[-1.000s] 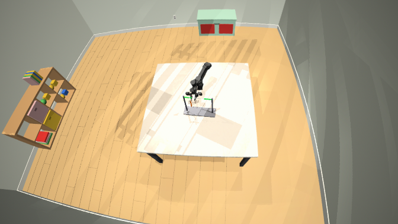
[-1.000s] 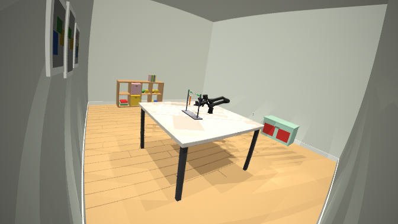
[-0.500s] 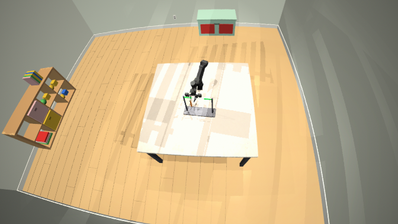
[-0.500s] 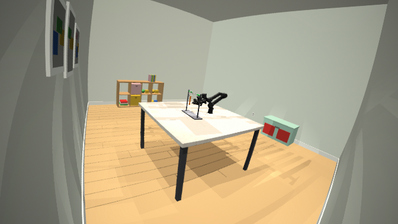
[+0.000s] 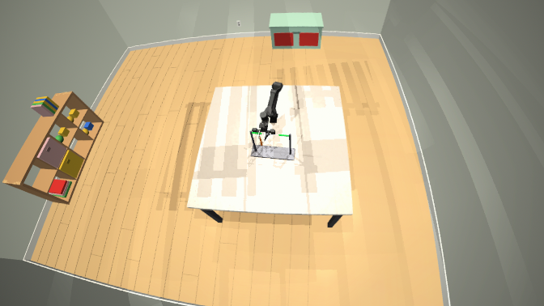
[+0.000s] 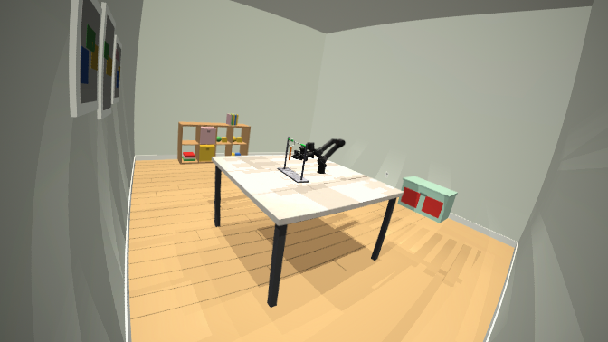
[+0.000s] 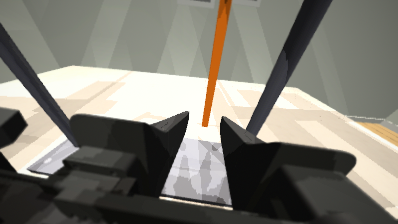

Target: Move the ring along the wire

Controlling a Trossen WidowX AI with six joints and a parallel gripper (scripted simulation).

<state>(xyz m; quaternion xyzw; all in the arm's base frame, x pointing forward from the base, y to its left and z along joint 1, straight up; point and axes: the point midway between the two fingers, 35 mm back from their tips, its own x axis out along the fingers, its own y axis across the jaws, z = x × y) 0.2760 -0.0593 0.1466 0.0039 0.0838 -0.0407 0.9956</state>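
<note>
The orange handle (image 5: 261,141) (image 6: 289,153) (image 7: 215,70) hangs down beside one post (image 5: 253,142) (image 6: 286,156) (image 7: 287,62), the left one in the top view. The ring at its top is too small to make out clearly and is outside the wrist view. Green wire parts (image 5: 284,135) show near both posts; the other post (image 5: 290,145) (image 6: 303,168) (image 7: 37,85) stands across the base. My gripper (image 7: 204,117) is partly open and empty. In the wrist view the handle's lower end shows just above the gap between the fingertips, beyond them.
The grey base plate (image 5: 279,153) (image 6: 289,173) (image 7: 197,175) lies on the white table (image 5: 271,186) (image 6: 280,210) under the wire. The arm reaches in from the back of the table in the top view. A shelf and a green cabinet stand away from the table.
</note>
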